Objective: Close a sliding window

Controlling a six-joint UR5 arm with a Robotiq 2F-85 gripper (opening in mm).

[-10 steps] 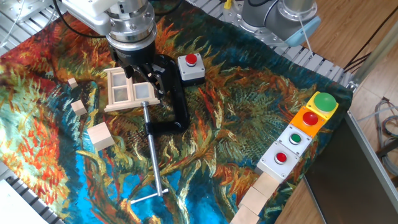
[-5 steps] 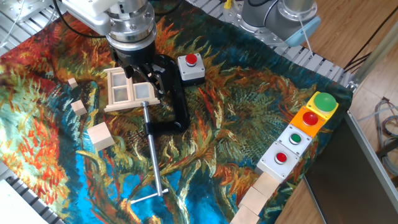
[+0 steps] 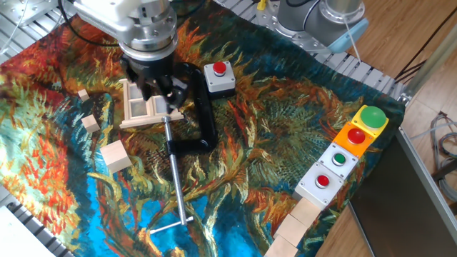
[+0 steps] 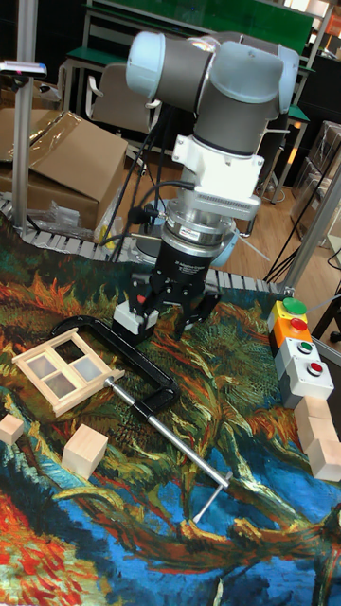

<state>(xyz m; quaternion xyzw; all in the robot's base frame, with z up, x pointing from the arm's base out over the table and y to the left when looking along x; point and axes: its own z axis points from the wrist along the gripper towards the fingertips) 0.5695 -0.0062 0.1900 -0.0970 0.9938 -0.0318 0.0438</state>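
The sliding window (image 3: pixel 136 108) is a small pale wooden frame with panes, lying flat on the patterned cloth at the left. It shows in full in the tall fixed view (image 4: pixel 62 369). My gripper (image 3: pixel 158 93) hangs over its right part in the fixed view and hides most of the right pane. In the tall fixed view the gripper (image 4: pixel 169 322) stands right of and behind the window, above the clamp, with its dark fingers (image 4: pixel 194 322) spread. It is open and nothing is between the fingers. I cannot tell whether a finger touches the frame.
A black C-clamp (image 3: pixel 203 121) with a long steel screw rod (image 3: pixel 177 178) lies beside the window. A red-button box (image 3: pixel 219 77) sits behind it. Wooden cubes (image 3: pixel 116 155) (image 3: pixel 90 123) lie at the left. Button boxes (image 3: pixel 350 153) and more cubes (image 3: pixel 300 218) line the right edge.
The gripper has shifted slightly left and now covers more of the window's right pane. Nothing else has moved.
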